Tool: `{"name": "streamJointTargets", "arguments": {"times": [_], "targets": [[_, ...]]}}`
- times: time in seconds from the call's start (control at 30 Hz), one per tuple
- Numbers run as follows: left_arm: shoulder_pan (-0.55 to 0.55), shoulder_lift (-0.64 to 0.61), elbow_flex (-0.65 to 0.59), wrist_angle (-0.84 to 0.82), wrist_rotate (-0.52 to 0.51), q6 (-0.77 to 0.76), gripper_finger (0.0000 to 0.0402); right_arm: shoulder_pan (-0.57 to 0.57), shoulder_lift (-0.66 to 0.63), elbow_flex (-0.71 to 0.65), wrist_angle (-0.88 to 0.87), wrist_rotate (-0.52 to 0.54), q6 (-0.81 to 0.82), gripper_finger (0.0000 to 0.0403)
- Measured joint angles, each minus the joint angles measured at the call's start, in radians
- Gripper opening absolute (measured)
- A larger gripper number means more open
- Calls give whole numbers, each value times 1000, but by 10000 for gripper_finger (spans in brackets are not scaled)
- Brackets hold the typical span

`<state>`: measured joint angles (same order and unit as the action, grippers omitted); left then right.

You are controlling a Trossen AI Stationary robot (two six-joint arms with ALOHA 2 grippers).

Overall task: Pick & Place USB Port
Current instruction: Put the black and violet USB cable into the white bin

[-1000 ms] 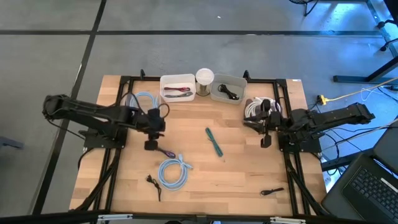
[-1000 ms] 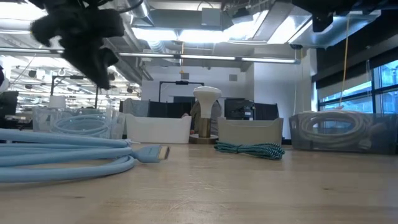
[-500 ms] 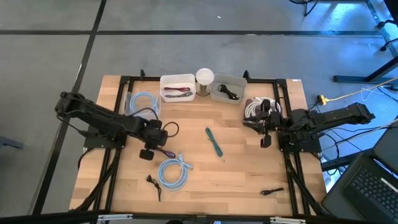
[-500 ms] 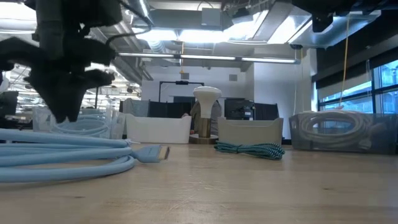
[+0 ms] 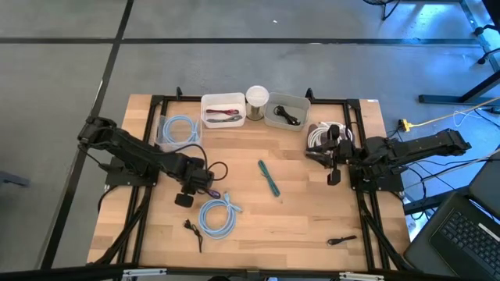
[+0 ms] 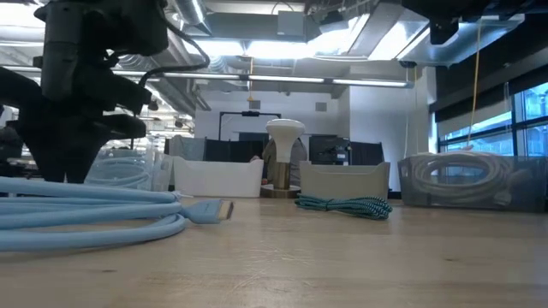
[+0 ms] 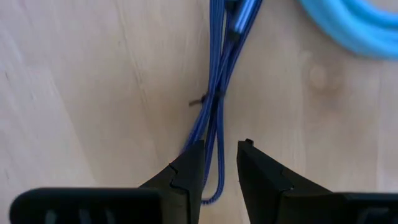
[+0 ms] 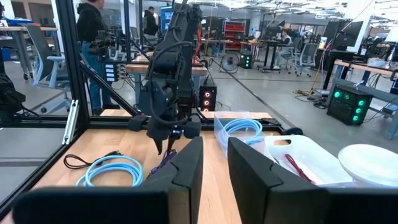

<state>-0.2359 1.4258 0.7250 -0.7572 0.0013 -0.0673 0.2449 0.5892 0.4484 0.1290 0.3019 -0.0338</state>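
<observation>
Cable point(image 7: 214, 106), the blue bundled USB one, lies on the table beside the light-blue coil point(image 5: 219, 215). Left gripper point(image 7: 219, 163) sits low over it, jaws parted, straddling its looped end, long axis running straight ahead between them. Right gripper point(image 8: 211, 158) waits well apart, jaws parted.

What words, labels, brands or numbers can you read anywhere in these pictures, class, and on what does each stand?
None can be read.
Blue cable between the left gripper fingers: no print shows.
Bins and table: no labels show.
Room screens and lit panels behind: too small and blurred to read.
</observation>
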Motion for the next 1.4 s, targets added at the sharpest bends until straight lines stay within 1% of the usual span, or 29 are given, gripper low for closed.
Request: {"name": "streamJointTargets", "arguments": {"times": [0.13, 0.3, 0.53, 0.6, 0.7, 0.73, 0.87, 0.93, 1.0, 1.1, 1.2, 1.27, 1.4], "targets": [[0, 1, 0, 45, -3, 24, 86, 0, 0, 0, 0, 0, 0, 77], [0, 50, 1, 97, -15, 47, 86, 0, 0, 0, 0, 0, 0, 77], [-1, 154, 12, 92, -44, 121, 84, 0, 0, 0, 0, 0, 0, 77], [-1, 155, 13, 87, -49, 131, 72, 0, 0, 0, 0, 0, 0, 77], [0, 131, 35, 62, -61, 125, 24, 0, 0, 0, 0, 0, 0, 77], [0, 120, 43, 45, -65, 121, 17, 0, 0, 0, 0, 0, 0, 77], [1, 43, 102, -7, -118, 138, 13, 0, 0, 0, 0, 0, 0, 77], [5, 13, 131, -66, -178, 158, 13, 0, 0, 0, 0, 0, 0, 77], [21, -15, 163, -82, -244, 198, 13, 0, 0, 0, 0, 0, 0, 77], [71, -53, 202, -69, -332, 272, 13, 0, 0, 0, 0, 0, 0, 77], [167, -57, 228, -33, -383, 363, 13, 0, 0, 0, 0, 0, 0, 77], [248, -60, 239, 12, -400, 429, 13, 0, 0, 0, 0, 0, 0, 77], [431, -56, 241, 126, -403, 578, 12, 0, 0, 0, 0, 0, 0, 77]]}}
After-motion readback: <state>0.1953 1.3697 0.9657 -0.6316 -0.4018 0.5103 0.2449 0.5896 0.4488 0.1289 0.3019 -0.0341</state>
